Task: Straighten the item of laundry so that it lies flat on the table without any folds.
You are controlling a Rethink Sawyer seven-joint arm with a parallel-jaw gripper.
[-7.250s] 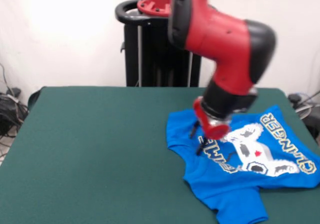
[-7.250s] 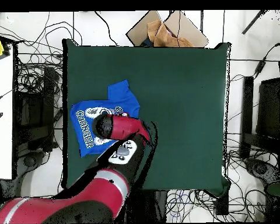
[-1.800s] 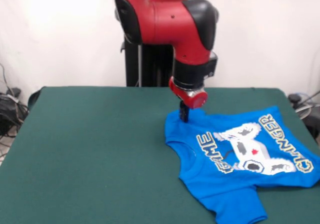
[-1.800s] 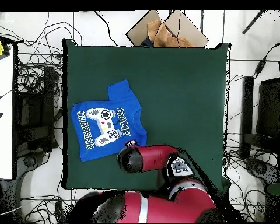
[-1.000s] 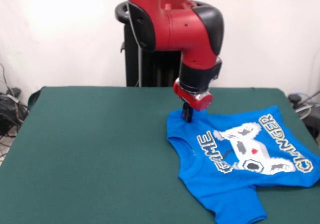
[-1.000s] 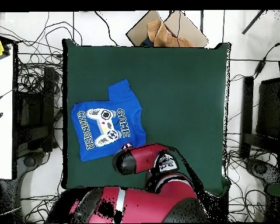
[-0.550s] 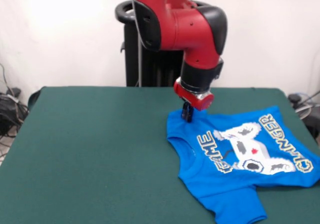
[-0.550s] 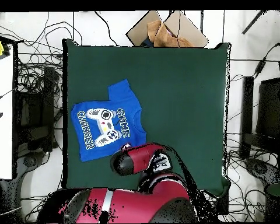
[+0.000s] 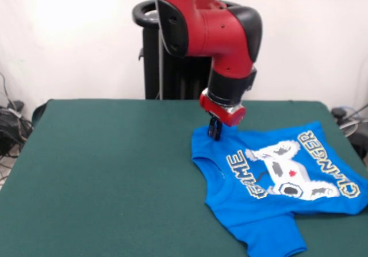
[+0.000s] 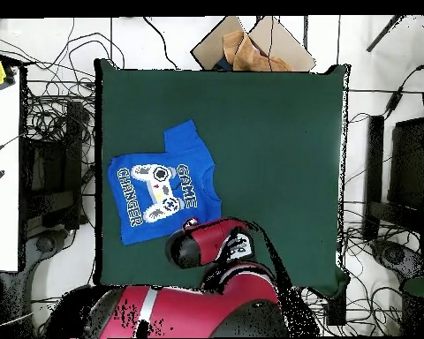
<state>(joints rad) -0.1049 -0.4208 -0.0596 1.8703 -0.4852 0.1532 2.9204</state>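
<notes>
The item of laundry [image 9: 276, 176], a bright blue T-shirt, lies print side up near the right edge of the table [image 9: 109, 171]. In the overhead view the shirt [image 10: 161, 190] sits by the table's [image 10: 268, 159] left edge. One sleeve [image 9: 270, 237] is spread out towards the front. The opposite sleeve does not show. My gripper [image 9: 214, 131] is down at the shirt's far left corner, shut on the cloth there. From above, the red wrist [image 10: 198, 245] hides the gripper.
The shirt's hem lies close to the table's right edge [image 9: 345, 125]. An open cardboard box [image 10: 249, 42] stands beyond the table. Cables cover the floor around it, and a white bench [image 10: 2, 168] runs beside the table.
The gripper stays at the shirt's far corner, and only the upper arm has swung slightly. Seven seconds ago it was over the shirt's print.
</notes>
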